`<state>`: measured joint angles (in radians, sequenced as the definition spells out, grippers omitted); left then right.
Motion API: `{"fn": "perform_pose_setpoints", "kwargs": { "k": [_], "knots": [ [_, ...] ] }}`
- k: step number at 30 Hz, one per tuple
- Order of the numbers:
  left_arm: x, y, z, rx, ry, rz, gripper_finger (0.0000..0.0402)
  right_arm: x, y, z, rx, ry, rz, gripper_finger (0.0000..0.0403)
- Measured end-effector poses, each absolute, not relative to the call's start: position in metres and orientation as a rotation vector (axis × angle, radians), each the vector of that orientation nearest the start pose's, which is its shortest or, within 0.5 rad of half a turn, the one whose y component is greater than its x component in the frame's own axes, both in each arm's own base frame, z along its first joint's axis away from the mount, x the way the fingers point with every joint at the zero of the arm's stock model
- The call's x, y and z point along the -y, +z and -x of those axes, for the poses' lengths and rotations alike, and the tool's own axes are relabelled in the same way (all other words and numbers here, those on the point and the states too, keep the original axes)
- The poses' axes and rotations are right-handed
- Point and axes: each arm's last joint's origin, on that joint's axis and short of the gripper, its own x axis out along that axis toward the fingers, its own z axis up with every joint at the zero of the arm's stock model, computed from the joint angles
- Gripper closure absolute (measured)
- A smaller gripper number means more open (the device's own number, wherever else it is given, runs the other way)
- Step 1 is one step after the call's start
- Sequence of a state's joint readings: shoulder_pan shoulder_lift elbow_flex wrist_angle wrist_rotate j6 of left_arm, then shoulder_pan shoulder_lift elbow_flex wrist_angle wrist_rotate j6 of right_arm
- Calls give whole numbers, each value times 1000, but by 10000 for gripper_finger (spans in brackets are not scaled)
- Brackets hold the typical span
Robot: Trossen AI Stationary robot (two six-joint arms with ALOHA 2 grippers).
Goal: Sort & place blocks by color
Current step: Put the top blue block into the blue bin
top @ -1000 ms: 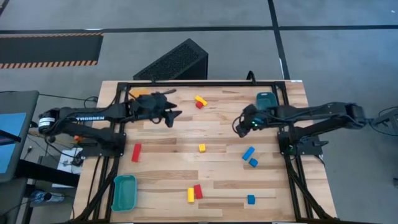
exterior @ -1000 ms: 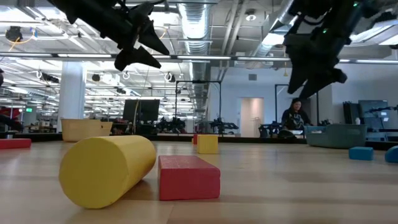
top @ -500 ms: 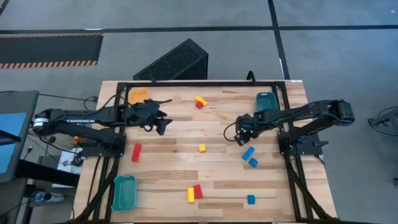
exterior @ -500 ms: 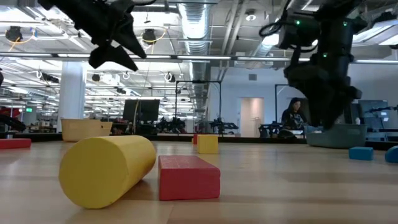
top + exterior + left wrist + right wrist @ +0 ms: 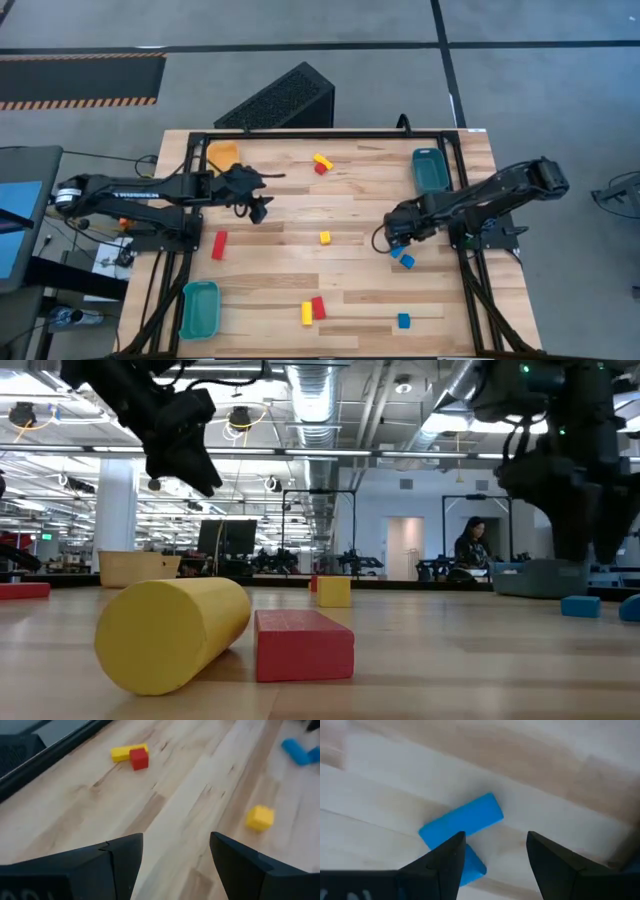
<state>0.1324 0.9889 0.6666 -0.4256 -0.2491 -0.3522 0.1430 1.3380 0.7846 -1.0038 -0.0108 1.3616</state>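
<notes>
Wooden table [image 5: 350, 275] scattered with blocks, nothing blocking the right gripper [image 5: 392, 243]. Teal tray [image 5: 430, 168] at far right edge, second teal tray [image 5: 198, 308] near left corner, yellow tray [image 5: 222, 154] far left. Since a second ago: right gripper down from beside the far teal tray onto the blue pair; left gripper [image 5: 258, 208] pulled back toward its base. Both part open, holding nothing. Blue bar [image 5: 461, 820] flat on the wood just past the right fingertips, blue cube [image 5: 472, 866] touching its end. Yellow cube [image 5: 260, 817] alone mid-table. Yellow bar [image 5: 125, 752] against red cube [image 5: 139, 758] at far edge.
</notes>
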Motion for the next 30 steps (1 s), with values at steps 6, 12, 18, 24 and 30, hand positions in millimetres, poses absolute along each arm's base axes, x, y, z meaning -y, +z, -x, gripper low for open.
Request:
{"fn": "perform_pose_setpoints", "kwargs": {
  "k": [6,12,18,24,30],
  "knots": [
    [-42,230,-199,-745,467,159,182,-43,175,-207,-1282,-1026,-1129,168],
    [-56,230,-200,-756,423,96,182,-52,165,-211,-1188,-1224,-1270,168],
    [-68,229,-196,-772,456,79,182,-54,154,-215,-1111,-1368,-1334,168],
    [-70,229,-195,-773,447,103,182,-53,151,-223,-1068,-1348,-1393,168],
    [-70,229,-195,-773,444,105,182,-49,152,-224,-1040,-1349,-1407,168]
  ]
}}
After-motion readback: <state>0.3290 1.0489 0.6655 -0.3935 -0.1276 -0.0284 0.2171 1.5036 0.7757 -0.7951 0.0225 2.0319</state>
